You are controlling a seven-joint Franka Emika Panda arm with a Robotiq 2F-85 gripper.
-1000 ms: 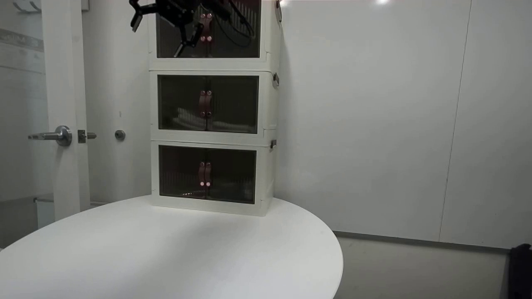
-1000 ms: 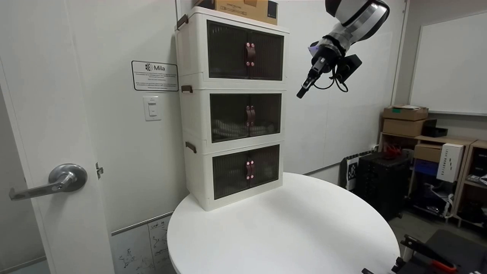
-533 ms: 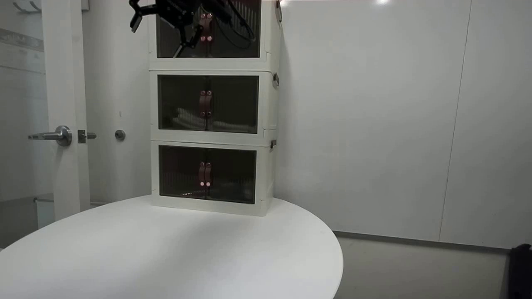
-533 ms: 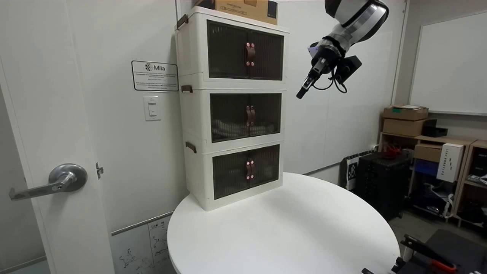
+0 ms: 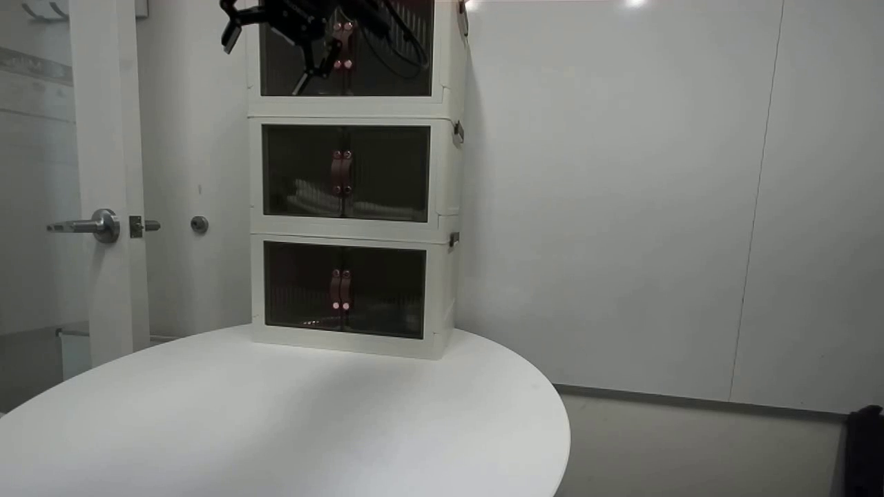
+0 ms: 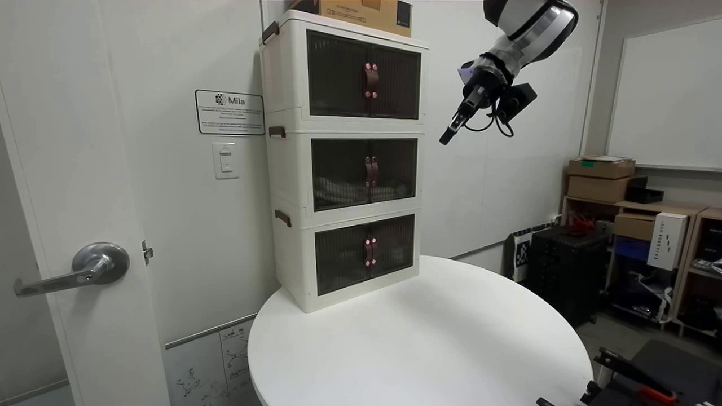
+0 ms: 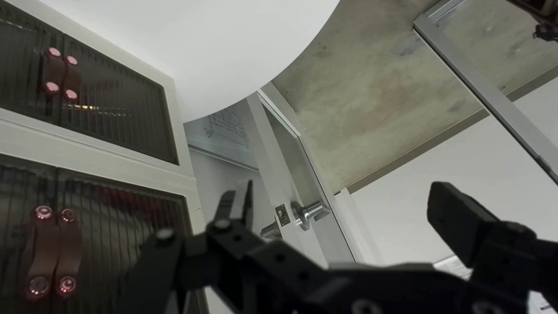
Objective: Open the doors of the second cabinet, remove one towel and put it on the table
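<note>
The second cabinet [image 5: 345, 228] is the middle tier of a white-framed stack. Its dark see-through doors [image 5: 390, 166] are closed, handles meeting in the centre; the doors [image 6: 338, 163] look the same from another side. Behind the tinted panels, pale folded towels [image 5: 314, 198] show faintly. In the wrist view, these doors [image 7: 126, 226] fill the lower left. My gripper [image 5: 263, 67] hangs in the air at about top-tier height, apart from the stack, to its right in an exterior view [image 6: 445, 137]. Both fingers stand wide with nothing between them. The round white table [image 6: 428, 344] supports the stack.
Similar closed doors front the top tier [image 6: 338, 73] and the bottom tier [image 6: 341, 259]. A cardboard box [image 6: 361, 16] rests on top. A room door [image 6: 107, 338] with a lever handle stands beside the stack. Dark equipment [image 6: 648, 372] sits past the table's near edge.
My gripper has shifted only slightly, a little to the right in an exterior view, and stays open. The cabinet doors and towels have not moved.
</note>
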